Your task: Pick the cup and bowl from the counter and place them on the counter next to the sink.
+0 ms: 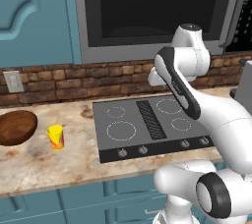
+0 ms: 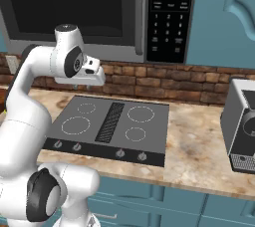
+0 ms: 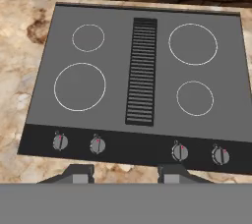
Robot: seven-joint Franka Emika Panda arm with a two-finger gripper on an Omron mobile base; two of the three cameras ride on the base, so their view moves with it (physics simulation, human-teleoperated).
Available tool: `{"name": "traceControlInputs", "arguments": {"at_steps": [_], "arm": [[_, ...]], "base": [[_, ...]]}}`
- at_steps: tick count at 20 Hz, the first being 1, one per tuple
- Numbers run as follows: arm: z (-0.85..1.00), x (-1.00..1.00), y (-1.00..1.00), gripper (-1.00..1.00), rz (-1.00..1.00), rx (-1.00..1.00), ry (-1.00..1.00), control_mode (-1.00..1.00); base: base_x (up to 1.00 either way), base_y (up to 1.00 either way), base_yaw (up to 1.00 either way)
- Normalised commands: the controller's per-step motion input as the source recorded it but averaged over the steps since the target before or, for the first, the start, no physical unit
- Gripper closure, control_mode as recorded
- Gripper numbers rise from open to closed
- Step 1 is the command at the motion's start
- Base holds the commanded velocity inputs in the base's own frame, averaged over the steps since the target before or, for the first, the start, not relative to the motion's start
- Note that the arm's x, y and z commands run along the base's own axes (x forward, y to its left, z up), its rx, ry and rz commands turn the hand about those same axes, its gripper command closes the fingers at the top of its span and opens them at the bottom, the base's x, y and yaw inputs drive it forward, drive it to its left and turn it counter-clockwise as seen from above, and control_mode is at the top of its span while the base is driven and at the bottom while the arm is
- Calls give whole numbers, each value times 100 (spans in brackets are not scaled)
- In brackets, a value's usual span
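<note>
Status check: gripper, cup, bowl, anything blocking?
Gripper open, empty, above stovetop. Cup and bowl untouched on counter, left of stovetop. Nothing between.

Stovetop [image 1: 152,125], coffee machine [image 2: 241,126], microwave [image 2: 74,7]

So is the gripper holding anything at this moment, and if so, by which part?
Nothing is held. The gripper hangs with its jaws apart over the stovetop, while the cup and bowl sit untouched on the counter.

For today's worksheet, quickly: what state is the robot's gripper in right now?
Gripper: open, holding nothing, poised over the stovetop.
</note>
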Motion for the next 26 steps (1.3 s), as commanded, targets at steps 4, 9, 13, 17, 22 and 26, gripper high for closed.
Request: {"name": "traceControlInputs", "arguments": {"at_steps": [4,9,13,17,22,26], "arm": [[0,0,0,-100,0,0,3,-100],[-12,12,18,-100,0,0,0,-100],[-8,0,31,-100,0,0,0,-100],[-4,0,41,-100,0,0,0,-100],[0,0,41,-100,0,0,0,-100],[0,0,45,-100,0,0,0,-100]], "base": [[0,0,0],[0,0,0],[0,0,0],[0,0,0],[0,0,0],[0,0,0]]}}
